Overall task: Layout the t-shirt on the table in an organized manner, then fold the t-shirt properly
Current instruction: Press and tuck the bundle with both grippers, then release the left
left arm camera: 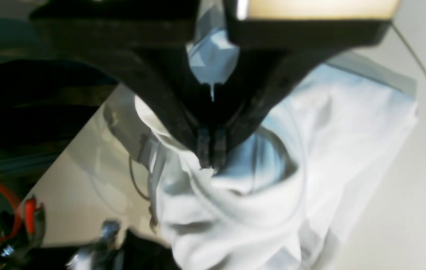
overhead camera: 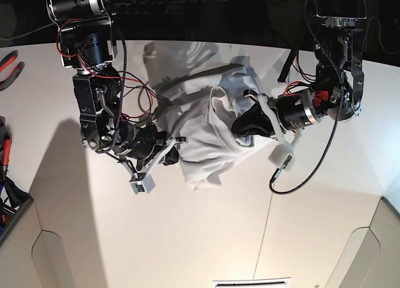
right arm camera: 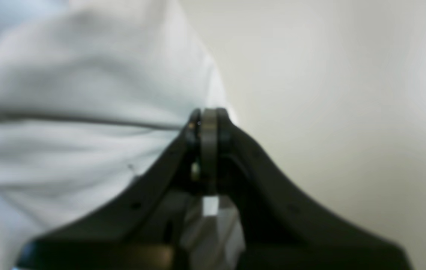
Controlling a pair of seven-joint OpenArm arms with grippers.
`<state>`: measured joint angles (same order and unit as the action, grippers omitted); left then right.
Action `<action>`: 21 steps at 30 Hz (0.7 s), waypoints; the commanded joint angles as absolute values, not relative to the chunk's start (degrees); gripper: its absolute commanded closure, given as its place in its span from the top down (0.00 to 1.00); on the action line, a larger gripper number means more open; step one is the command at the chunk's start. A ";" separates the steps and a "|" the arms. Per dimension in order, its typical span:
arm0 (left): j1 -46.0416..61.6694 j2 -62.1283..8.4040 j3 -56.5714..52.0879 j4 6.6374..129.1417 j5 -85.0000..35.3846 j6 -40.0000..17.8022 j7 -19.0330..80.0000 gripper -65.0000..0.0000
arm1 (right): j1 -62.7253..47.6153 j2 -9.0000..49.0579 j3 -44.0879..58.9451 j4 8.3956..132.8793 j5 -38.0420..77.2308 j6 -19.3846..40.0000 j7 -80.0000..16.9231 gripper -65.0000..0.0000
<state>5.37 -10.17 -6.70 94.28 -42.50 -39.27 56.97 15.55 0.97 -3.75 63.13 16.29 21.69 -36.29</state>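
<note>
The white t-shirt (overhead camera: pixel 206 129) is bunched and wrinkled in the middle of the table (overhead camera: pixel 187 238), stretched between both grippers. My left gripper (overhead camera: pixel 242 125), on the right of the base view, is shut on a fold of the t-shirt (left arm camera: pixel 273 187). The left wrist view shows its fingertips (left arm camera: pixel 202 150) pinching cloth, which hangs down from the left gripper (left arm camera: pixel 211 161). My right gripper (overhead camera: pixel 173 152) is shut on the shirt's left edge. In the right wrist view a crease of the t-shirt (right arm camera: pixel 85 93) runs into the closed right gripper (right arm camera: pixel 208 114), with bare table (right arm camera: pixel 329 75) beside it.
A thin dark seam (overhead camera: pixel 266 238) crosses the tabletop below the shirt. Red-handled pliers (overhead camera: pixel 9 60) lie at the table's left edge, and a red-handled tool (left arm camera: pixel 29 221) shows beyond the table edge. Loose cables (overhead camera: pixel 300 175) hang from the left arm.
</note>
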 commanded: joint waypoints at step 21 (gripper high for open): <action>4.71 -10.50 -6.83 97.10 -40.82 -39.20 54.83 0.00 | 15.73 -3.49 -3.86 84.53 23.59 24.91 -46.96 0.00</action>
